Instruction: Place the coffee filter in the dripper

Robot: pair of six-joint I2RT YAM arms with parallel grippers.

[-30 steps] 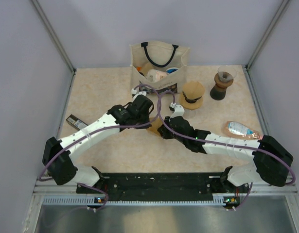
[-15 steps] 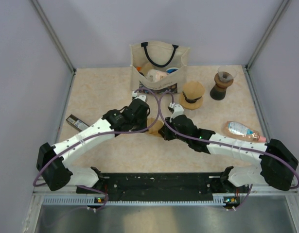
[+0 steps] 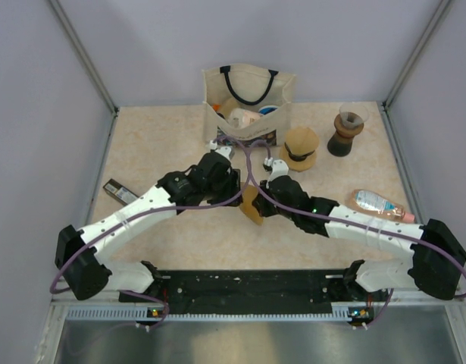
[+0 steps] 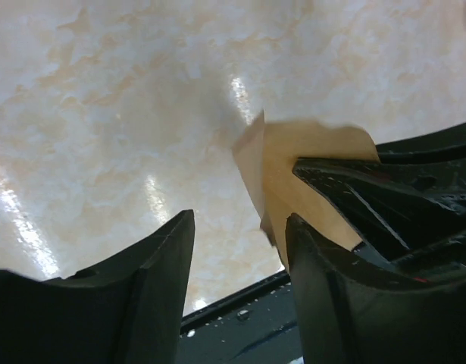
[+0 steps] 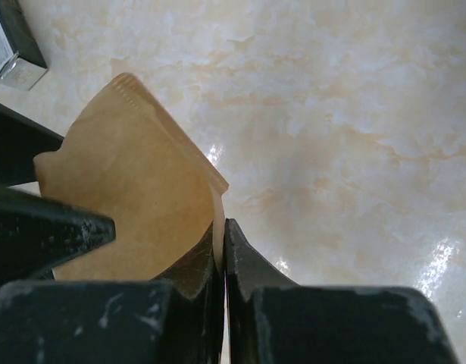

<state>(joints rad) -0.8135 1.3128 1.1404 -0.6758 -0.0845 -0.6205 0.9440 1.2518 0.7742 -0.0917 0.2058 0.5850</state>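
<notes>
1. We see the right gripper (image 5: 221,227) pinched tight on one edge of the filter (image 5: 134,189). The paper is flat and fan-shaped and is carried off the worktop (image 3: 149,152).
2. The left gripper (image 4: 240,227) is spread wide with nothing between its fingers. It sits just beside the filter (image 4: 278,167) and faces the right one. We can't tell if its finger touches the paper.
3. From above, the filter (image 3: 251,206) hangs over the middle of the worktop, between the two arms and slightly toward the near edge.
4. The dripper (image 3: 267,110) looks to us like the clear-topped piece with the brown collar standing near the far right corner. We see it only from above, so we're not sure.
5. Progress: the filter is picked up, and that's all that is done. It is well apart from the dripper and not opened into a cone.
6. Left to do, as we judge it:
   - open the paper, likely with the free left gripper
   - bring the paper over to the dripper
   - seat the filter inside it
7. Risk: the paper is thin and held by one edge only, so it could fold or slip.
</notes>
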